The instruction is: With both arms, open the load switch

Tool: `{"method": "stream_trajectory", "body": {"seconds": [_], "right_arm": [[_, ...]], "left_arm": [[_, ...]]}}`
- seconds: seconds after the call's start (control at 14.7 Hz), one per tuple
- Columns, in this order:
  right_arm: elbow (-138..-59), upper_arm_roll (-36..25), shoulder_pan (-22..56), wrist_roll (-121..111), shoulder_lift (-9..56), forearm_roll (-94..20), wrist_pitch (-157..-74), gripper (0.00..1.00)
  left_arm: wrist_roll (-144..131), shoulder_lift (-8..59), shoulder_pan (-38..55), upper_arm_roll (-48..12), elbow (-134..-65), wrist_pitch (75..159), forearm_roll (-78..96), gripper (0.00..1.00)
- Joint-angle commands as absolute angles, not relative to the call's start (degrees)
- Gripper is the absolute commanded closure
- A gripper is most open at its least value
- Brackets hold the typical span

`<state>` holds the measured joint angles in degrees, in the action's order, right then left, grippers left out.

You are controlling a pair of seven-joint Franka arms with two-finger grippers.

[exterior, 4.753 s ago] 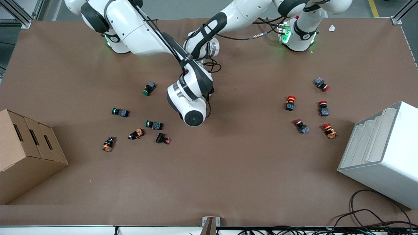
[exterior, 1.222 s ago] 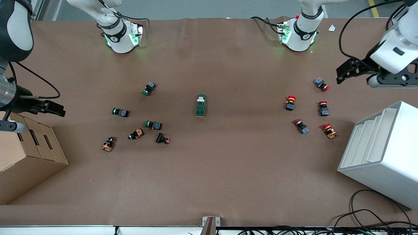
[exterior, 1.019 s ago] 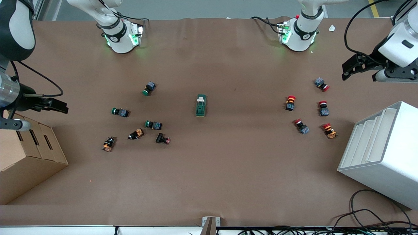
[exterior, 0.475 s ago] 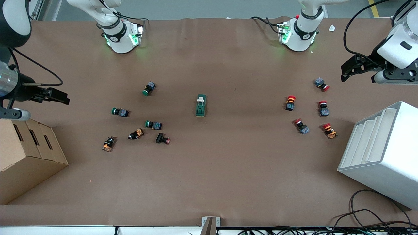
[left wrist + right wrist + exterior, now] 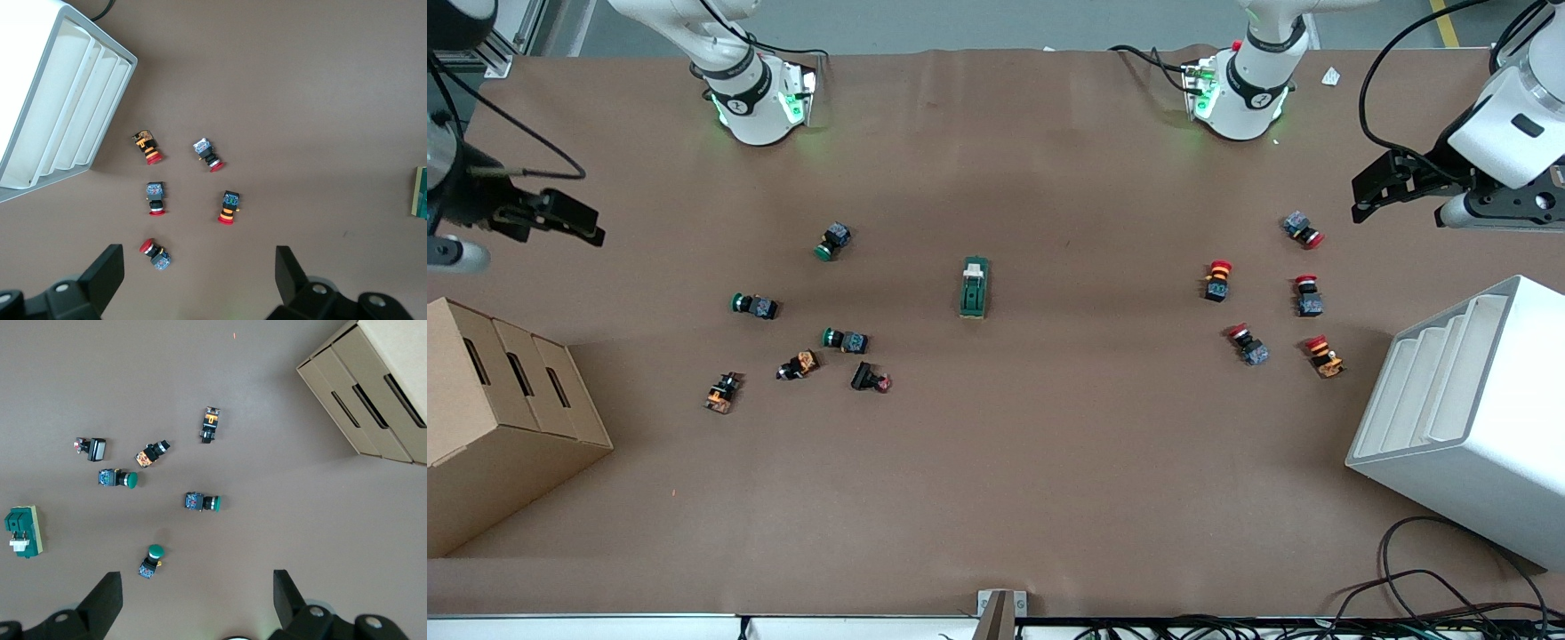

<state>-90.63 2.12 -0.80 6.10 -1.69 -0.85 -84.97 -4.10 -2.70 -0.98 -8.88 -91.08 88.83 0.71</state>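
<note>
The load switch lies flat by itself mid-table, between the two clusters of push buttons, its cream lever at the end toward the robots' bases — nothing touches it. Whether it already counts as open I cannot tell from how the lever sits; I judge that either the opening is done and the arms are parked, or it is not yet begun.

The right gripper hangs high over the table's edge at the right arm's end, above the cardboard box, jaws spread wide and empty; the switch sits well clear of them. The left gripper hangs over its own end, jaws likewise wide and empty — the red-capped buttons lie below and between them, the switch well outside.
</note>
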Motion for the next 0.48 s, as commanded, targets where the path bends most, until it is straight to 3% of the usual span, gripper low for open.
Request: {"method": "stream_trajectory", "body": {"seconds": [0.0,0.41], "right_arm": [[-96.2,0.5,0.4,5.7,-7.7,-1.1,-85.7,0.00],[-95.1,0.6,-0.4,5.5,-7.7,-1.0,-86.0,0.00]], "left_arm": [[-3.3,-2.0,-1.1,-9.0,-89.5,87.6,-0.1,0.00],[-3.5,-2.0,-0.9,-9.0,-89.5,86.0,-0.2,0.00]]}}
